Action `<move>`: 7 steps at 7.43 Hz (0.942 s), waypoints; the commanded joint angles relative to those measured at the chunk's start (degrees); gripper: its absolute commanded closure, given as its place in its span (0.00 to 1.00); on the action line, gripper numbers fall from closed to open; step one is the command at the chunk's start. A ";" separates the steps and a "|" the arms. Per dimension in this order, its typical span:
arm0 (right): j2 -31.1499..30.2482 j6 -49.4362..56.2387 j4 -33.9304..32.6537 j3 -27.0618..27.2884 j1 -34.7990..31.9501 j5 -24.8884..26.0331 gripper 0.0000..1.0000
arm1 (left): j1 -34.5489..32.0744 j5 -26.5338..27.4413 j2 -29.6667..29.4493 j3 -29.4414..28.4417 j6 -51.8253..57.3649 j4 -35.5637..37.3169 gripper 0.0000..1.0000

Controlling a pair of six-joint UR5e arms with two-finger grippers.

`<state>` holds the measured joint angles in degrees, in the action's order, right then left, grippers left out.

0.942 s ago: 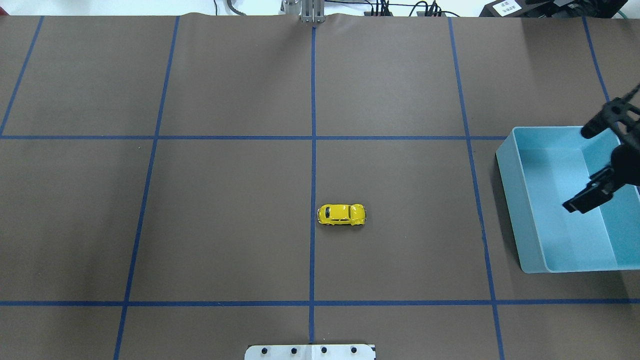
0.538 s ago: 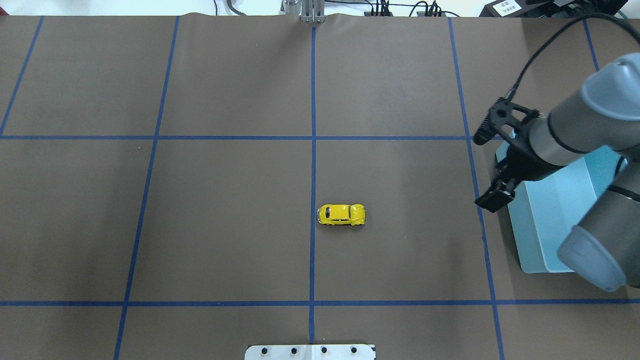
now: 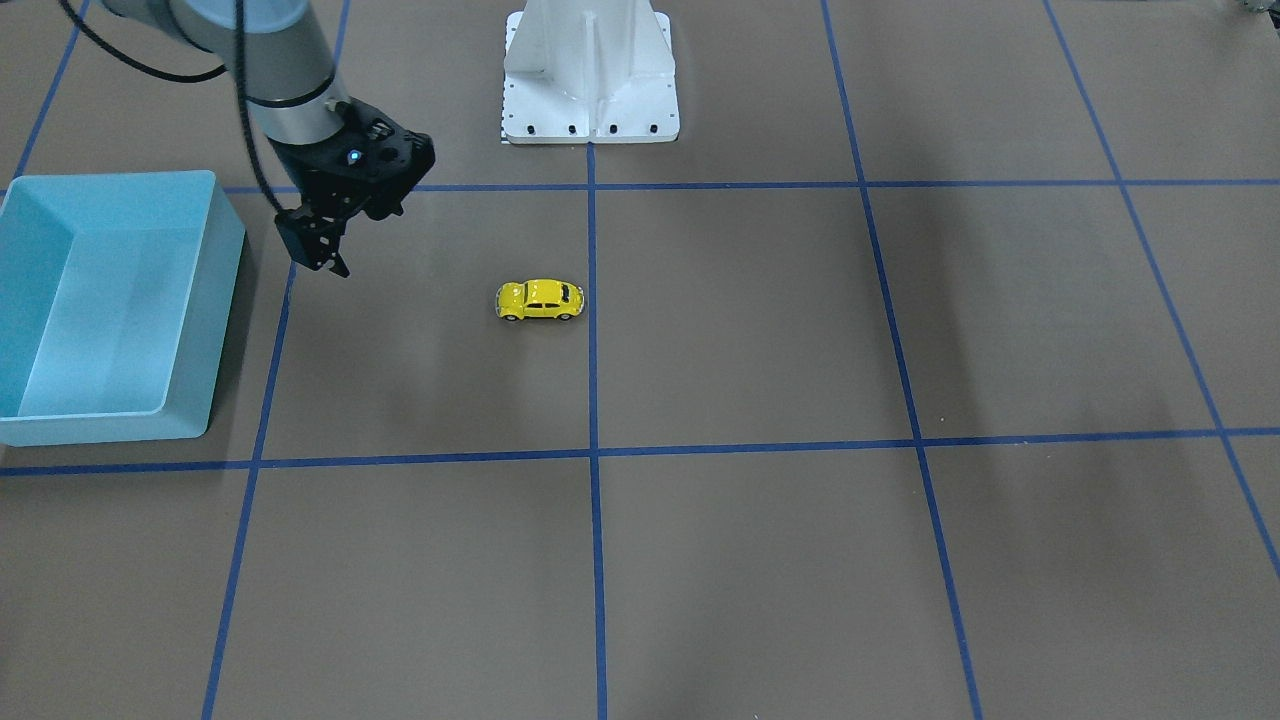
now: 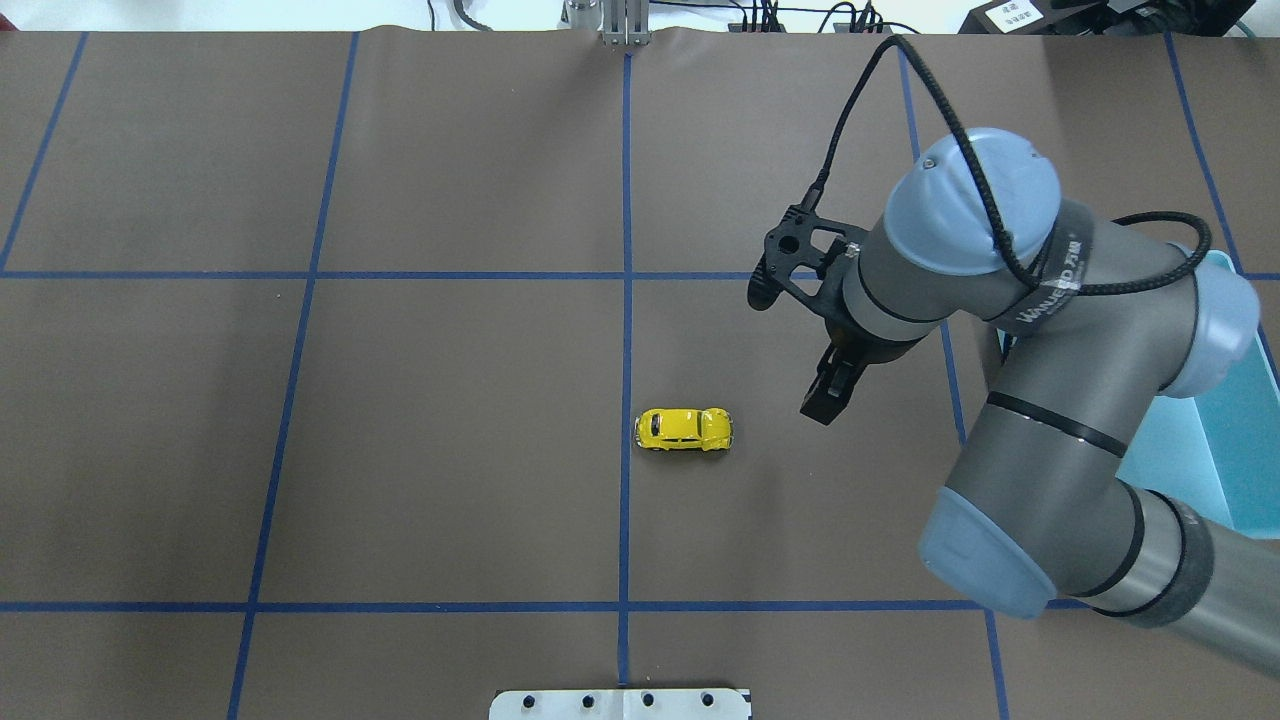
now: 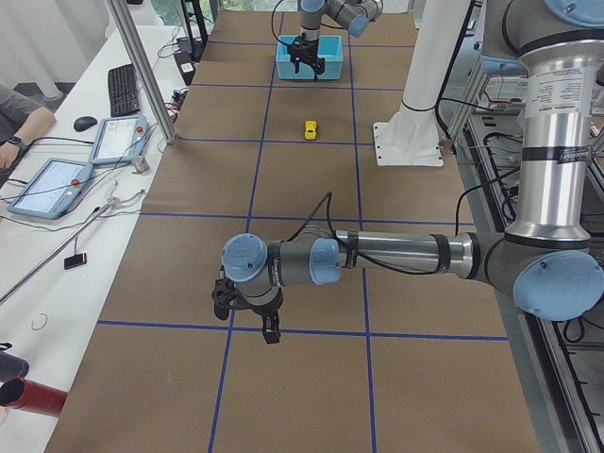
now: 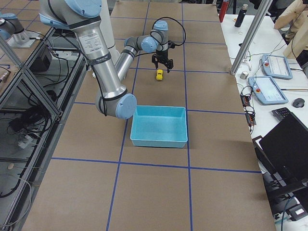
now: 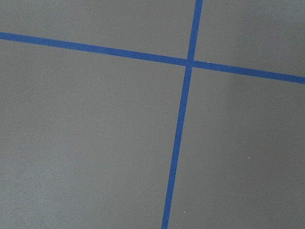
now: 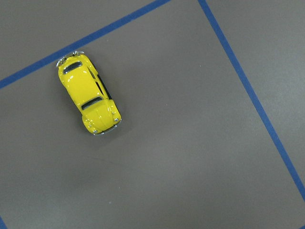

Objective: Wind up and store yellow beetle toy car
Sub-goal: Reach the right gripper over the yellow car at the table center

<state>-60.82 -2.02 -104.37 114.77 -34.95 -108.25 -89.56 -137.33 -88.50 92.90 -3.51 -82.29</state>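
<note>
1. The tiny yellow beetle toy car (image 4: pixel 683 429) stands on its wheels on the brown paper table cover (image 4: pixel 450 400), just beside the middle blue tape line (image 4: pixel 626 340). Nothing holds it.
2. The right gripper (image 3: pixel 322 255) hangs between the car and the light blue plastic bin (image 3: pixel 225 300), near the car but apart from it.
3. The exterior right view shows its two fingers spread (they carry nothing). In the overhead view they look like one dark block.
4. In the overhead view the right arm (image 4: pixel 1000 300) hides most of the bin, while the front-facing view shows it whole.
5. The left gripper (image 5: pixel 255 316) appears only in the exterior left view, well apart from the car. I cannot tell how its fingers stand.
6. The left wrist view shows only paper and a tape crossing (image 7: pixel 189 62).
</note>
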 commanded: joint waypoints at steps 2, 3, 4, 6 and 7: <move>1.93 -0.70 16.89 -13.75 1.55 0.76 0.00 | 0.00 -0.04 -0.01 0.00 0.08 0.03 0.00; 5.93 -0.88 16.66 -17.44 2.94 0.93 0.00 | 0.00 -0.22 -0.44 0.09 -0.09 0.03 0.00; 10.33 -0.88 16.66 -22.09 4.26 2.24 0.00 | 0.00 -0.39 -0.45 0.35 -0.27 0.03 0.00; 10.03 -0.88 10.90 -14.37 5.32 1.64 0.00 | 0.00 -0.48 -0.45 0.35 -0.01 -0.06 0.00; 8.02 0.25 10.42 -13.18 7.42 1.99 0.00 | 0.00 -0.48 -0.45 0.44 -0.01 -0.06 0.00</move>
<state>-51.20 -2.68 -91.75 98.56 -29.62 -106.52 -89.56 -137.79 -88.93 93.26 -3.56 -82.32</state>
